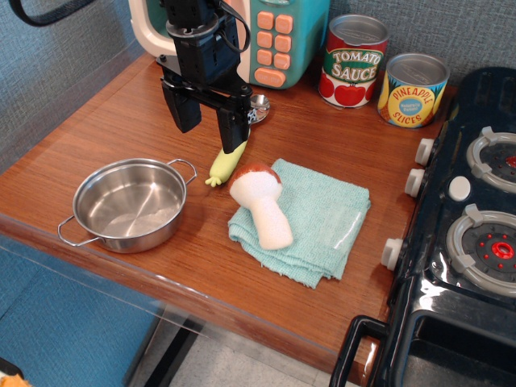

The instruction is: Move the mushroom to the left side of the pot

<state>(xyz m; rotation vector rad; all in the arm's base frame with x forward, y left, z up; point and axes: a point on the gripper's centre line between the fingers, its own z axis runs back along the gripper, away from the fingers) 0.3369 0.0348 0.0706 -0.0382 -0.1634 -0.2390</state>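
The mushroom (262, 203), with a thick cream stem and a reddish-brown cap, lies on a light green cloth (314, 222) in the middle of the counter. The shiny steel pot (129, 203) with two wire loop handles stands empty to the left of it. My black gripper (208, 127) hangs open and empty above the counter, behind the pot and the mushroom, with its fingers apart. The right finger (234, 129) is just over the yellow-handled spoon (226, 164).
A tomato sauce can (352, 62) and a pineapple slices can (413, 90) stand at the back right. A toy microwave (266, 40) is behind my gripper. A black toy stove (468, 218) fills the right side. The counter's front edge runs diagonally below the pot.
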